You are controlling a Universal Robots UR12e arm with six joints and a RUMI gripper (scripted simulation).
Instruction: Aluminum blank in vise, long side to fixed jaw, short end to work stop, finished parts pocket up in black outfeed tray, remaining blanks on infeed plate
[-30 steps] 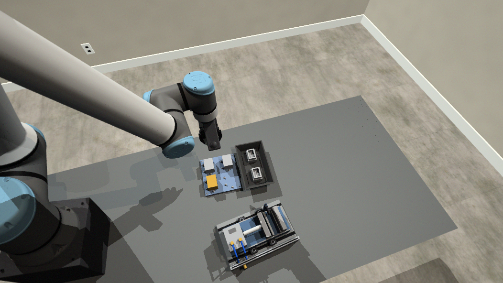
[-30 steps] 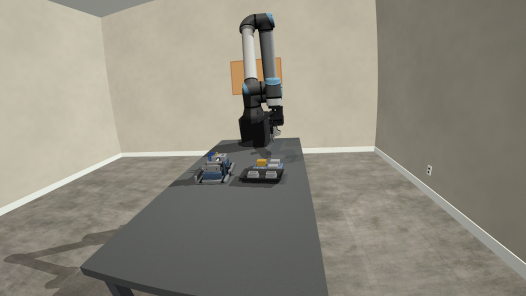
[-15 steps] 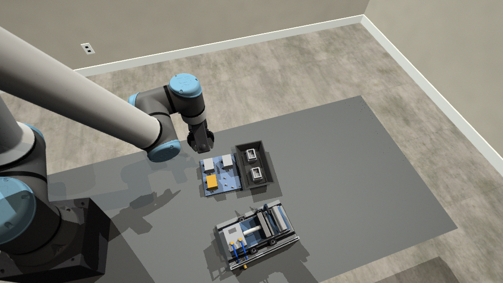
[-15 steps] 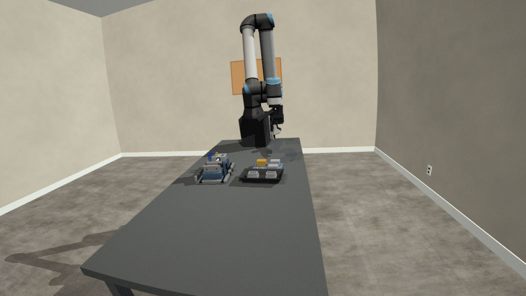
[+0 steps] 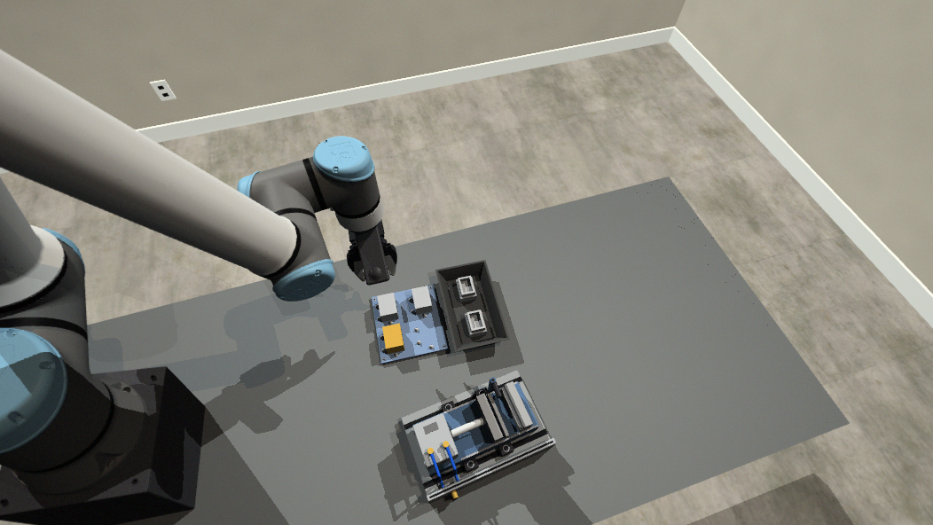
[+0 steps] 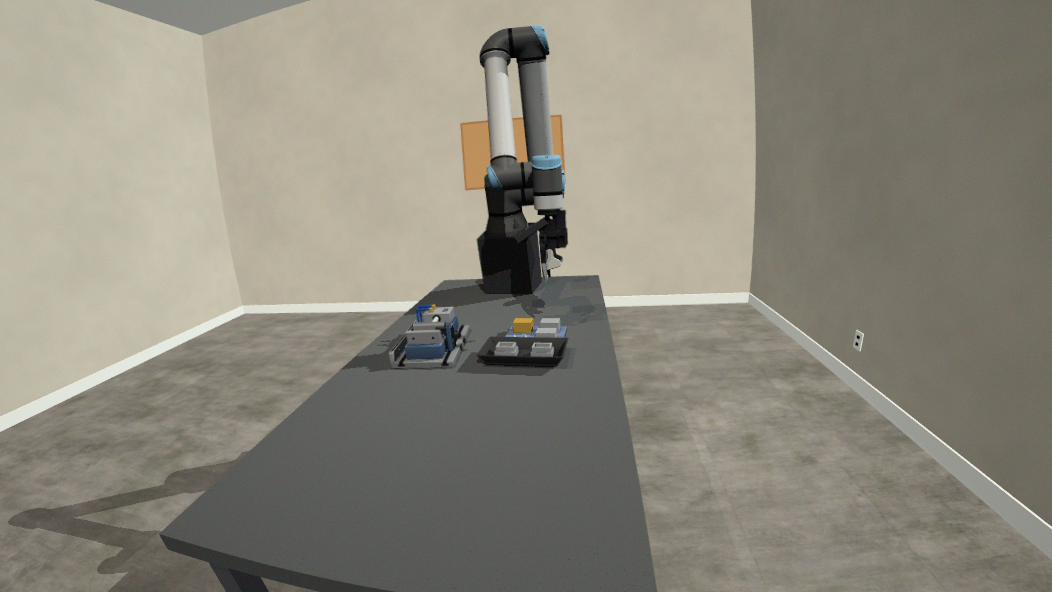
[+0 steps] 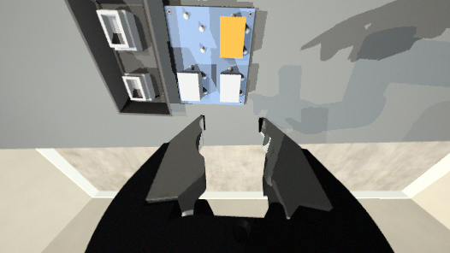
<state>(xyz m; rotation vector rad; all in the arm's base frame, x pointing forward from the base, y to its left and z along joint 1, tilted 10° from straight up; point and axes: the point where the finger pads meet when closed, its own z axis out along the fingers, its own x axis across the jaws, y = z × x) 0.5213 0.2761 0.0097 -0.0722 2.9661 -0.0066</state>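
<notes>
My gripper (image 7: 232, 117) is open and empty, held above the table just beyond the far edge of the blue infeed plate (image 5: 409, 323); it also shows in the top view (image 5: 372, 269). Two gray aluminum blanks (image 7: 189, 86) (image 7: 229, 86) and one yellow brass blank (image 7: 233, 37) lie flat on the plate between the pins. Two finished parts (image 7: 115, 31) (image 7: 138, 86) lie pocket up in the black outfeed tray (image 5: 471, 304). The vise (image 5: 475, 429) stands open nearer the front of the table, with no block between its jaws.
The robot base (image 5: 98, 437) stands at the table's left end. The arm's long link (image 5: 143, 176) crosses above the table's left part. The tray sits right beside the infeed plate.
</notes>
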